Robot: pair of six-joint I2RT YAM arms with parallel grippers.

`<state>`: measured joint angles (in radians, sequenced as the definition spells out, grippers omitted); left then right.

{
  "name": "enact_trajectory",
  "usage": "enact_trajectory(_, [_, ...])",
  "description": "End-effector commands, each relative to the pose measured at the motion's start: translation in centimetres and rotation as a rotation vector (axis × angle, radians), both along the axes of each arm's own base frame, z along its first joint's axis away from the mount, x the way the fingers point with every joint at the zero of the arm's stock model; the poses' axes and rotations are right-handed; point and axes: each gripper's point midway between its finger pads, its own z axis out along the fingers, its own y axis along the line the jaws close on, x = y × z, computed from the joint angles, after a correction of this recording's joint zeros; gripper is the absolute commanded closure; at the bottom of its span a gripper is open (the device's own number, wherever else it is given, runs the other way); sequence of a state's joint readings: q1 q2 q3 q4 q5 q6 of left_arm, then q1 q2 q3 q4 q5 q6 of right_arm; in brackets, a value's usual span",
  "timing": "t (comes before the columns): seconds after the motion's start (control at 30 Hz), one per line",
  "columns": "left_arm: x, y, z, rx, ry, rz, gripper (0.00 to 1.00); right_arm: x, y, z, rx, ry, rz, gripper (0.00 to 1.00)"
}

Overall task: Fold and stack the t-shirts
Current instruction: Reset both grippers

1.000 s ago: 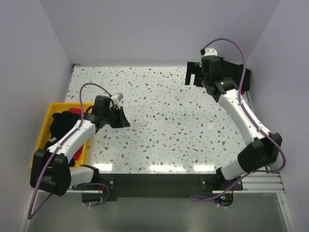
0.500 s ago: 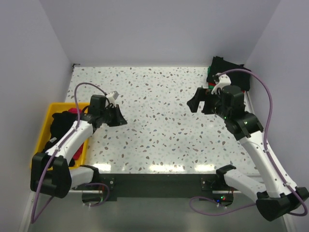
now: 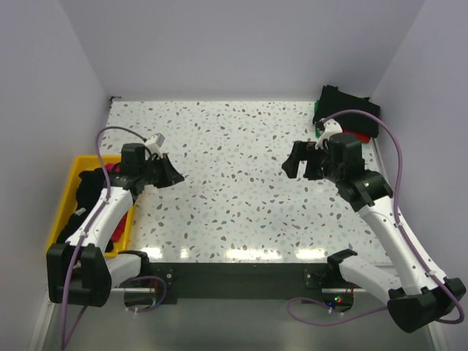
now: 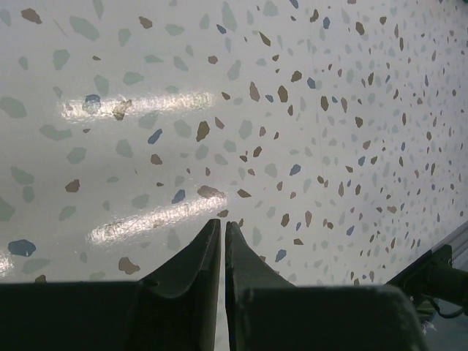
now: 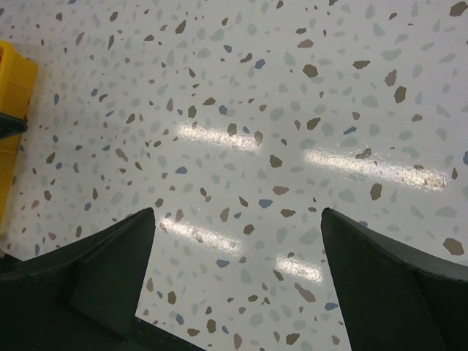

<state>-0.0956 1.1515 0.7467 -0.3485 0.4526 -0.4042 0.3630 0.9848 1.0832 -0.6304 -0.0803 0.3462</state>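
Pale lilac walls close in a speckled terrazzo table [image 3: 234, 139], and most of its surface carries no cloth at all. In the upper right corner of the overhead view sits a small stack [image 3: 346, 108] of folded t-shirts: a black one on top, a sliver of green at its left edge and red showing below it. That part of the job looks done.

At the left edge of the frame a yellow bin [image 3: 82, 162] holds what is left: a crumpled black shirt [image 3: 89, 191] and some pink-red cloth [image 3: 111, 169] at the upper end of the bin, partly under the left arm. How many shirts lie in there I cannot tell.

The left gripper [image 4: 221, 228] hangs over bare table just right of the bin, its fingers pressed together with nothing between them. The right gripper [image 5: 238, 241] hovers over the table at centre right, below and left of the stack, its fingers spread wide and grasping nothing.

My reading is that the task is partway through, between shirts: some are folded and stacked, none is laid out for folding, and the next one has yet to be drawn from the bin, spread, folded and added to the pile.
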Motion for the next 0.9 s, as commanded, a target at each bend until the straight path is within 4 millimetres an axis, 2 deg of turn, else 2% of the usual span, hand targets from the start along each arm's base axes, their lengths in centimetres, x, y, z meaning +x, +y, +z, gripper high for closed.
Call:
enact_trajectory(0.0, [0.8, 0.4, 1.3, -0.075, -0.060, -0.005, 0.88, -0.3, -0.7, -0.1, -0.037, -0.034, -0.007, 0.01])
enact_trajectory(0.2, [0.8, 0.5, 1.3, -0.074, -0.061, -0.003, 0.88, -0.9, -0.8, 0.4, -0.032, -0.042, -0.005, 0.01])
enact_trajectory(0.63, [0.8, 1.0, 0.9, -0.053, -0.053, 0.018, 0.88, -2.3, 0.5, 0.7, 0.030, 0.002, 0.064, 0.01])
enact_trajectory(0.87, [1.0, 1.2, 0.6, -0.042, -0.042, 0.026, 0.88, -3.6, 0.1, 0.7, 0.031, -0.009, 0.072, 0.01])
